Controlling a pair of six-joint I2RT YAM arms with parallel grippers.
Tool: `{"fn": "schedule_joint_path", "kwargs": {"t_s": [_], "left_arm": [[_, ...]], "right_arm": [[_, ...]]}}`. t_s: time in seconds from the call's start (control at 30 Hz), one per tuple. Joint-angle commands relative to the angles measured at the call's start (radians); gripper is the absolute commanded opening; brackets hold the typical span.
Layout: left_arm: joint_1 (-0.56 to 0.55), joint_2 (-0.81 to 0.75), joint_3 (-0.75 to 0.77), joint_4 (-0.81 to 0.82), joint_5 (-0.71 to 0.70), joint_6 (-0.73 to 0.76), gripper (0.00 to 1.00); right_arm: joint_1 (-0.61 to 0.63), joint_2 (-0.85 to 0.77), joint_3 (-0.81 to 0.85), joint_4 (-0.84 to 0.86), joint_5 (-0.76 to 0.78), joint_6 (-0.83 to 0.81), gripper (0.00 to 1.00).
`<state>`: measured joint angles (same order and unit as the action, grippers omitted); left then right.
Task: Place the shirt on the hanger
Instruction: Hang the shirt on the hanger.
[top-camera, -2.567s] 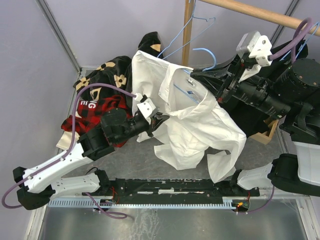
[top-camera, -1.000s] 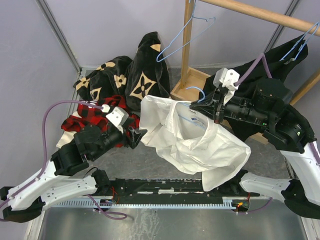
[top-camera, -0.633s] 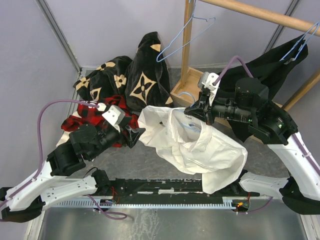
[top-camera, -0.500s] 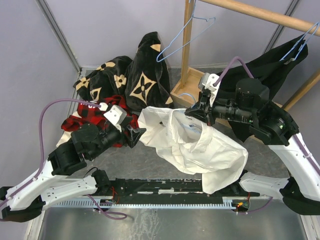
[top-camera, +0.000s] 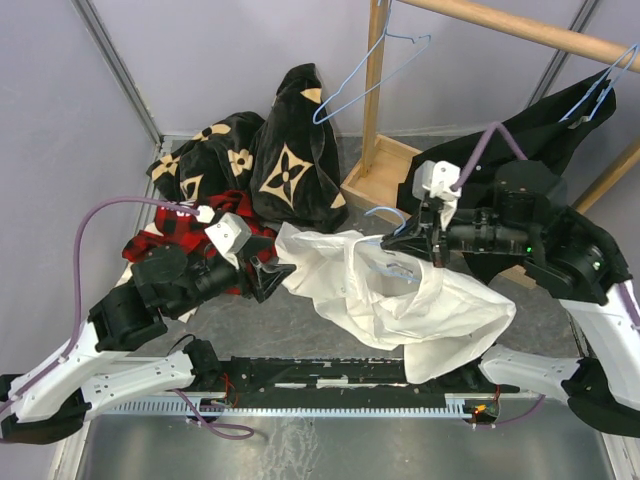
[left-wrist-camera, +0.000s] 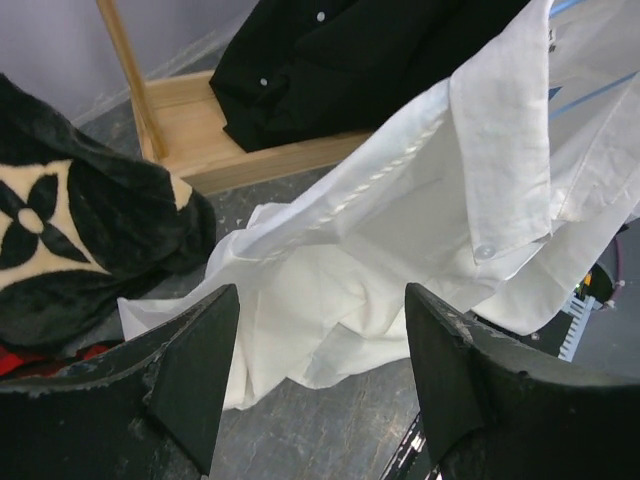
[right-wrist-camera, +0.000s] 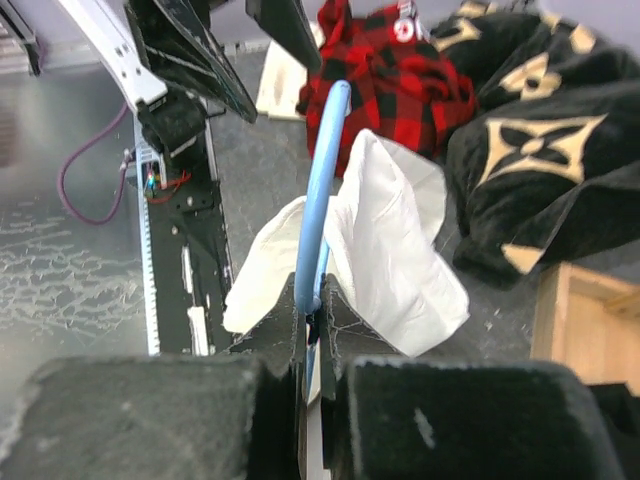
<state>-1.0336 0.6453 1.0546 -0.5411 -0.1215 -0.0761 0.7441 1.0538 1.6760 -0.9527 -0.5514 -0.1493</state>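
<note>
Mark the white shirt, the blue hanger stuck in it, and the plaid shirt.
white shirt (top-camera: 420, 305), top view, middle of the crumpled body.
blue hanger (right-wrist-camera: 321, 190), right wrist view, middle of the visible wire.
plaid shirt (right-wrist-camera: 390, 75), right wrist view, middle of the red-and-black cloth.

A red-and-black plaid shirt (right-wrist-camera: 395, 60) lies bunched beside the left end effector (top-camera: 283, 268), with a black flower-marked garment (top-camera: 285, 170) heaped beyond it. A wooden post (top-camera: 375, 90) stands beyond the right end effector (top-camera: 392, 240).

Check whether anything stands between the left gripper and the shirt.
Nothing visible does. The open left gripper points straight at the shirt, whose near edge lies close ahead of it. The left wrist view shows white cloth in front.
</note>
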Motion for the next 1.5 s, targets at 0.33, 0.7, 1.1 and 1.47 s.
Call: {"fn": "schedule_joint_path", "kwargs": {"t_s": [0.33,0.7,1.1,1.47], "left_arm": [[0.002,0.003,0.169,-0.015,0.093,0.072,0.62],[0.003,-0.004,0.259,-0.055,0.145,0.074,0.66],[0.003,0.17,0.426,0.028,0.225,0.123,0.73],[0.003,0.289,0.521,0.054,0.426,0.172,0.74]], "right_arm": [[-0.003,0.211,0.742,0.029,-0.046,-0.049,0.0],[-0.003,0.232,0.504,-0.039,-0.04,-0.105,0.0],[0.023,0.118,0.121,0.099,-0.187,-0.046,0.0],[0.198,0.128,0.045,0.143,-0.104,-0.051,0.0]]}}
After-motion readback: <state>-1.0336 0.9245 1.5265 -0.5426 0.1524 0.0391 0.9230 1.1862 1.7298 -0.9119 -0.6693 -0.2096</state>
